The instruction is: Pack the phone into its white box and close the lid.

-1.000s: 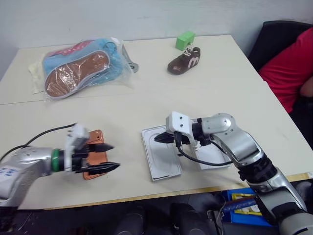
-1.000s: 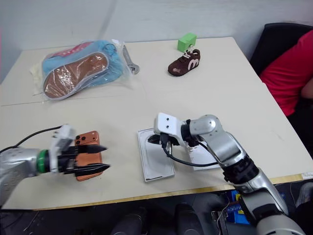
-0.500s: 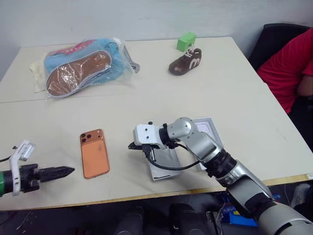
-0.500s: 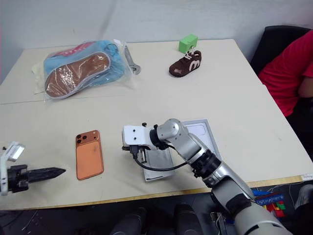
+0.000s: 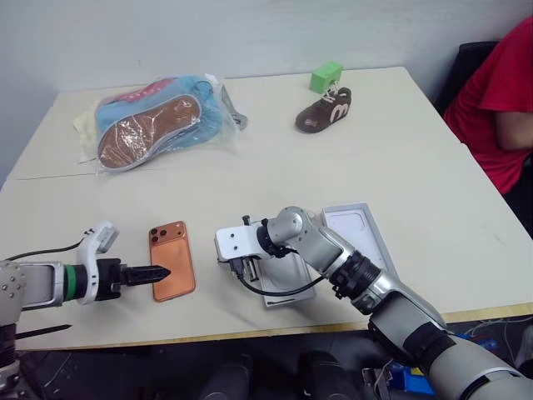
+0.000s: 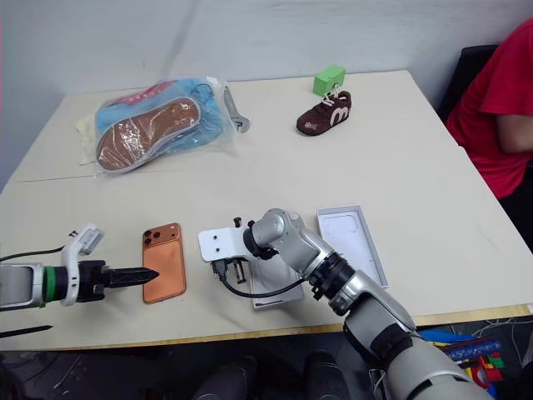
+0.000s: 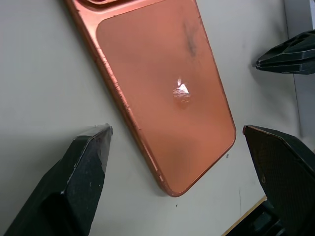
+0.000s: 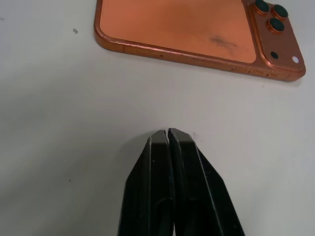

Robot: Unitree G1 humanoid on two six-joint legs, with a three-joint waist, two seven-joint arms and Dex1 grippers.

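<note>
the phone (image 5: 171, 260) lay flat and face down on the table (image 5: 391, 158), camera cluster up, with nothing holding it. it looked slim, rigid and smooth, probably slick on that glossy back and light enough to skid rather than lift, so the two long edges near its middle seemed the place to pinch it; the flat back offered no purchase and the lenses were best left alone. its long axis ran roughly from the near table edge toward the far one, tilted a little, and the camera end pointed away from the robot. just beside the phone, on the robot's left of it, the left gripper (image 7: 182, 184) was spread wide, one finger on each side of the phone's near end in the left wrist view, not touching it. on the phone's other side the right gripper (image 8: 167, 147) was pressed fully closed on nothing, its tip over bare table near the phone's long edge. past that gripper from the phone sat the white box (image 5: 279, 279), partly covered by the right arm, and just beyond it the lid (image 5: 354, 233), inner face up and well apart from the phone. far from the phone toward the back of the table were a bagged pair of insoles (image 5: 154, 121), a small brown shoe (image 5: 323, 112) and a green block (image 5: 326, 77); a person in red (image 5: 500, 100) sat off to the robot's right.
</note>
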